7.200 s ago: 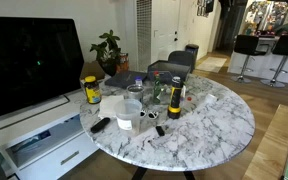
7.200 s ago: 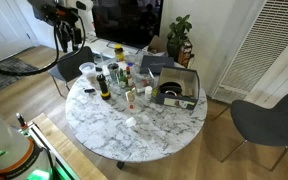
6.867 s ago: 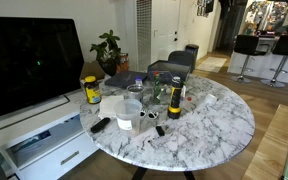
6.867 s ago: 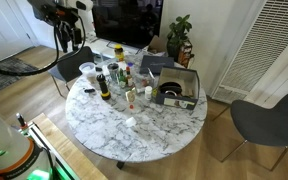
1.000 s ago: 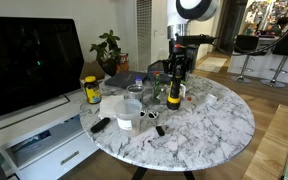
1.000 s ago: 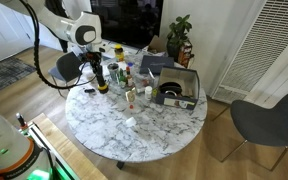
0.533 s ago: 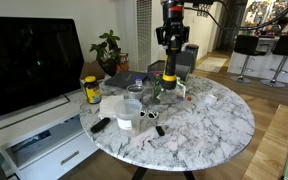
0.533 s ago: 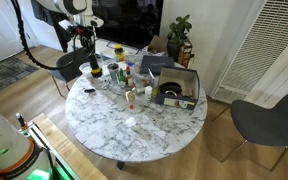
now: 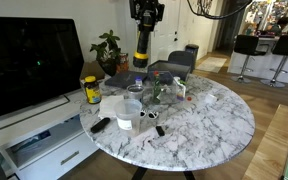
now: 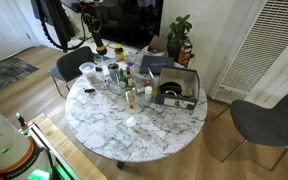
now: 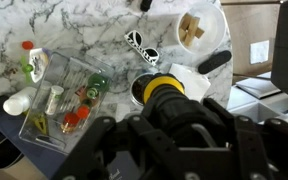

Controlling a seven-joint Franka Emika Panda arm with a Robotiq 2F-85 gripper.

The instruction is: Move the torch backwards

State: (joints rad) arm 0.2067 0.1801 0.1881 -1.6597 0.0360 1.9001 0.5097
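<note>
Holding the torch [image 9: 141, 55] by its upper end, with the claw [image 9: 143, 30] closed narrow around the dark body and the yellowish band below. Hanging high, well clear of the table [image 9: 219, 125] and well above the yellow jar [image 9: 91, 90], off to the jar's side in both exterior views; hard to say from these angles how far behind the jar. Seen foreshortened in the wrist view, centred in the dark claw, above clutter spread out from the jar: a clear box [image 11: 59, 100] of small items, a white cup [image 11: 199, 25], a flat black bar [image 11: 214, 62]. Main risk, judged from here: swinging or slipping in the grip on the way down, caused by pinching a long slim body at one end only. Next: toppling on release, caused by landing a narrow base at a tilt, or by opening before full contact with the marble. Then: knocking over neighbours of the jar, caused by descending into a crowded patch with the torch's own bulk blocking the wrist view straight below. Last: dropping off the rim behind the jar, caused by overshooting backwards past the bare marble. Safer, as a guess: lower upright and slowly into a gap behind the jar, and open only once seated.
</note>
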